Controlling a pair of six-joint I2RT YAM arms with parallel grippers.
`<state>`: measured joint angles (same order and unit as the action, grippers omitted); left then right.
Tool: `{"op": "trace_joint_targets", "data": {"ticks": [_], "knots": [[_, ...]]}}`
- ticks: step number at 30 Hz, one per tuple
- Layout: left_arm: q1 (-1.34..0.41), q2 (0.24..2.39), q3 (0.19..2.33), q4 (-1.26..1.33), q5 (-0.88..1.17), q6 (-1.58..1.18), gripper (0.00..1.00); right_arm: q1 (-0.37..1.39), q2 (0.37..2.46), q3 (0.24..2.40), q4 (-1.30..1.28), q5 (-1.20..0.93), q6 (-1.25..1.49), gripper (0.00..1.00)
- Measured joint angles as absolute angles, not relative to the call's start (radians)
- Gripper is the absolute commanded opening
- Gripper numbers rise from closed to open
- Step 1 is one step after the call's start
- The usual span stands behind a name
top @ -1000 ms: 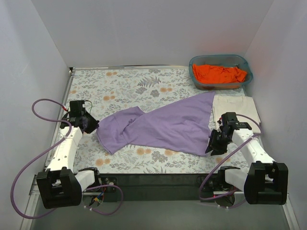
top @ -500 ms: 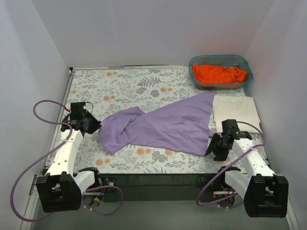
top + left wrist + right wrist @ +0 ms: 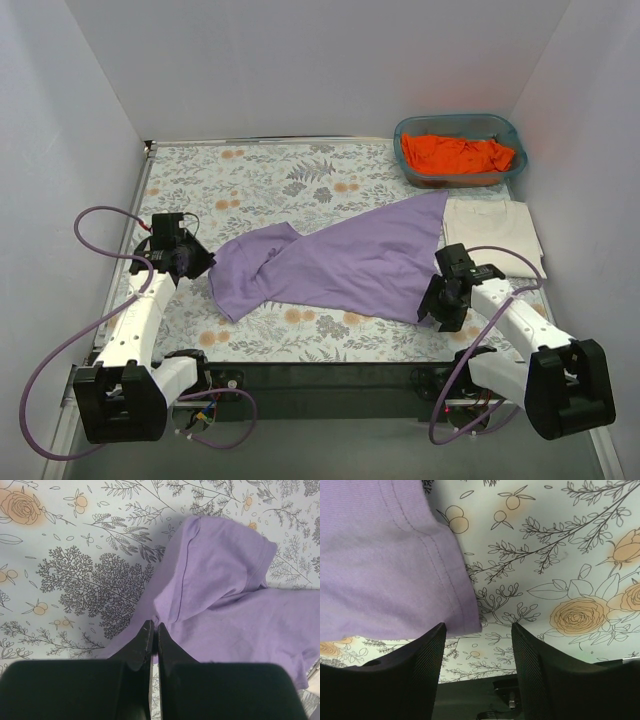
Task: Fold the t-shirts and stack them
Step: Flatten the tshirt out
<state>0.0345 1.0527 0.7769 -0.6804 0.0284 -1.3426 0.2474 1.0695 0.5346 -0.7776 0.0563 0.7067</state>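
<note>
The lavender-purple t-shirt (image 3: 340,262) lies spread and rumpled across the middle of the table. My left gripper (image 3: 203,262) is shut on its left edge; the left wrist view shows the jaws (image 3: 152,630) pinching a fold of the purple cloth (image 3: 225,580). My right gripper (image 3: 432,304) is open just above the shirt's near right hem corner. The right wrist view shows that corner (image 3: 455,610) by the gap between the fingers (image 3: 479,632). The bright orange t-shirt (image 3: 458,153) lies bunched in the basket. The cream-white folded t-shirt (image 3: 495,225) lies at the right.
The teal plastic basket (image 3: 404,132) stands at the back right corner. The floral tablecloth (image 3: 260,175) covers the table. White walls close in the back and both sides. The table's dark front edge (image 3: 320,375) runs between the arm bases.
My right gripper has opened wider and moved down a little, onto the shirt's hem corner. My left gripper has shifted slightly right, carrying the shirt's left edge with it.
</note>
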Motion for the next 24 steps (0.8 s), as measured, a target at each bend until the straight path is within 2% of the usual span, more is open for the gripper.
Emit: {"op": "trace_joint_targets", "data": {"ticks": [10,14,19,20,24], "knots": [[0.017,1.053,0.777,-0.680,0.025,-1.343,0.00,0.377,1.163,0.566,-0.790,0.152,0.795,0.51],[0.017,1.053,0.777,-0.677,0.025,-1.343,0.00,0.392,1.175,0.570,-0.789,0.156,0.816,0.45],[-0.015,1.053,0.777,-0.672,0.021,-1.342,0.00,0.402,1.182,0.571,-0.779,0.150,0.834,0.28],[-0.020,1.053,0.777,-0.672,0.021,-1.342,0.00,0.402,1.180,0.568,-0.776,0.146,0.836,0.21],[-0.022,1.053,0.777,-0.672,0.020,-1.342,0.00,0.401,1.177,0.553,-0.764,0.131,0.835,0.03]]}}
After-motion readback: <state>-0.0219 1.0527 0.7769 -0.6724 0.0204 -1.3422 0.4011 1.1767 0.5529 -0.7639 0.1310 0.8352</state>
